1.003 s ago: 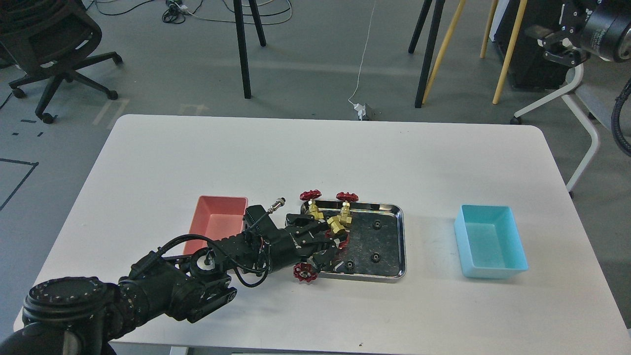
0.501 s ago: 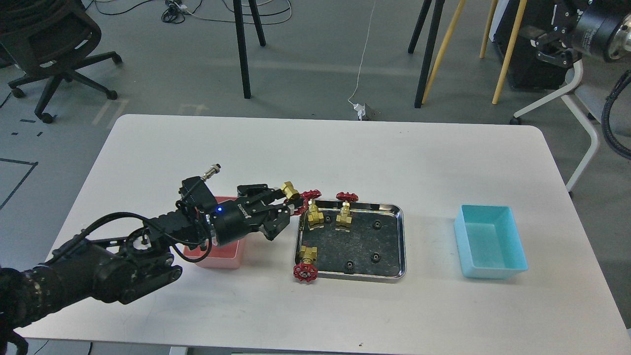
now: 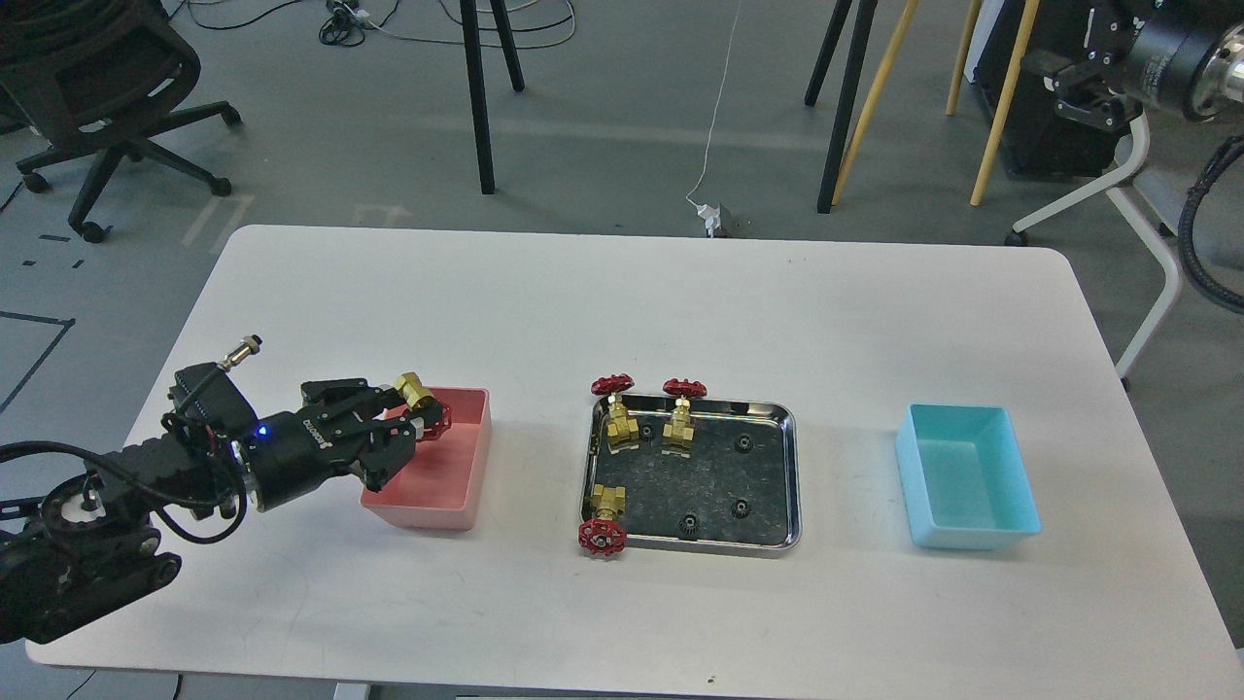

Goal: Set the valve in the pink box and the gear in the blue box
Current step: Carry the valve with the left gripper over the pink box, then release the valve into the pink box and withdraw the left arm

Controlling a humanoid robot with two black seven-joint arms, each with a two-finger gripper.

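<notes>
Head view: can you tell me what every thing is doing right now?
Left gripper: shut on a valve, over the pink box.
Held valve: in the fingers, not dropped yet.
Pink box: open, nothing seen inside.
Blue box: open, empty.
Steel tray: holds three valves.
Right gripper: held open at the top right.

Left hand [image 3: 408,420] is off the steel tray [image 3: 789,467] now, pulled back left with the valve [image 3: 424,406] lifted out; it sits over the pink box [image 3: 466,486], valve clamped between its fingers.
</notes>
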